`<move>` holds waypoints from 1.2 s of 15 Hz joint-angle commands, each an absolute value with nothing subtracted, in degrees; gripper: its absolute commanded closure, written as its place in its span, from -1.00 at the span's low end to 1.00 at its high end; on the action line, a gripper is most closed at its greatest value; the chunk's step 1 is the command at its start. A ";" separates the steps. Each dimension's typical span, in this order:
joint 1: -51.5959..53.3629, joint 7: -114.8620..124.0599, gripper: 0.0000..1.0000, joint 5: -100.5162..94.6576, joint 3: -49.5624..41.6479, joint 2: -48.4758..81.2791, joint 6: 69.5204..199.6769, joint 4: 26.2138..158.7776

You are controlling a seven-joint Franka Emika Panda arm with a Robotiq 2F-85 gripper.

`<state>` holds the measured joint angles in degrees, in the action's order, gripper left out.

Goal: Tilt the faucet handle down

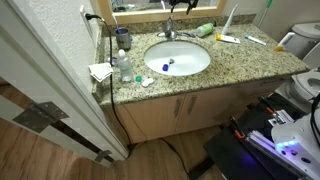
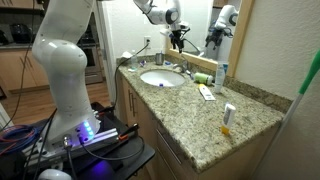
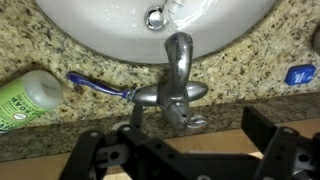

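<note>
The small chrome faucet [image 3: 172,92] stands behind the oval white basin [image 1: 190,65], which also shows in an exterior view [image 2: 160,78]. Its short shiny handle [image 3: 183,115] points up toward the wrist camera, and the curved spout [image 3: 178,52] reaches over the basin. The faucet is small in both exterior views [image 1: 168,33] [image 2: 184,68]. My gripper [image 3: 195,128] is open, with its black fingers spread either side of the handle and apart from it. It hangs above the faucet in both exterior views [image 1: 178,8] [image 2: 178,38].
A green bottle [image 3: 25,100] and a blue toothbrush [image 3: 100,87] lie on the granite counter [image 1: 250,62] beside the faucet. A blue object [image 1: 167,66] lies in the basin. A bottle [image 1: 123,68], tubes [image 1: 228,38] and a mirror [image 2: 205,25] surround the sink.
</note>
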<state>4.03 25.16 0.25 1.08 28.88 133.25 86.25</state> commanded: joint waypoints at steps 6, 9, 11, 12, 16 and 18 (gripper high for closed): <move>5.36 23.57 -1.00 0.51 -0.38 32.90 132.85 81.59; 5.83 23.00 -1.00 0.95 -0.54 35.84 134.47 78.46; 6.67 24.02 -1.00 0.32 -1.26 38.02 134.98 75.89; 7.60 25.45 -1.00 -1.02 -2.37 39.21 135.25 74.51; 10.13 29.43 -1.00 -4.69 -5.62 44.05 135.15 69.28; 10.77 30.46 -1.00 -5.50 -6.45 45.89 134.80 67.23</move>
